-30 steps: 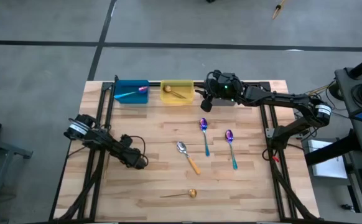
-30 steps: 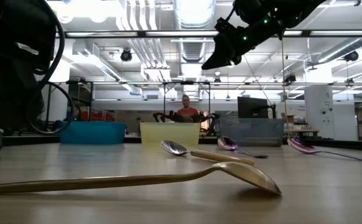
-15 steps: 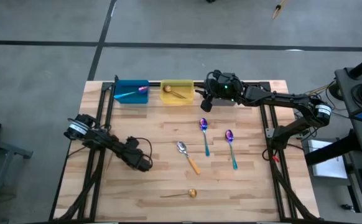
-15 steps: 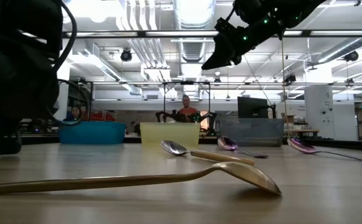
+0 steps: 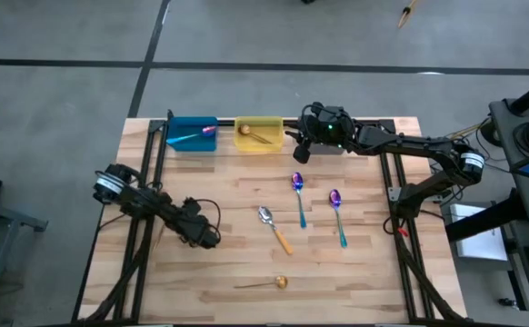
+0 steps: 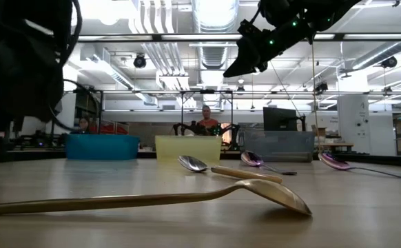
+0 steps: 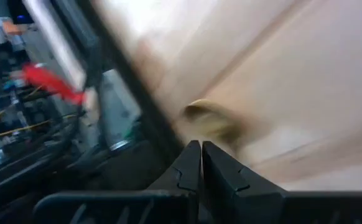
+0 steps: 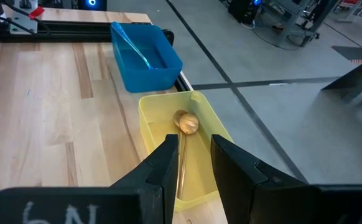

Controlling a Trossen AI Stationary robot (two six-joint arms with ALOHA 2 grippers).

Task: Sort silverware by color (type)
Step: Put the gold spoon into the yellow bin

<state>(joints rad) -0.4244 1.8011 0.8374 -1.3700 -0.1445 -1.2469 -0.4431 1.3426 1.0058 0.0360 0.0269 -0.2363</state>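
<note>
Five spoons lie flat on the wooden table (image 5: 201, 291): a silver one with an orange handle (image 5: 274, 228), two purple-blue ones with teal handles (image 5: 298, 194) (image 5: 337, 214), a gold one (image 5: 266, 283) nearest the front edge, and another gold one by the left rail. A teal-handled spoon (image 5: 194, 135) lies in the blue bin (image 5: 192, 123), two gold ones (image 8: 182, 134) in the yellow bin (image 5: 257, 143). My left gripper (image 5: 207, 239) hovers shut and empty over the table's left half, a gold spoon's blurred bowl (image 7: 211, 118) ahead of it. My right gripper (image 8: 190, 158) hangs open and empty high over the far edge, beside the yellow bin.
A gray bin (image 6: 280, 146) stands to the right of the yellow one along the far edge, under my right arm. Bare wood stretches across the table's near left and right of the spoons. A person (image 6: 206, 122) is in the room behind.
My left gripper has risen a little above the table's left half and stays shut. The spoons and my right arm have kept still.
</note>
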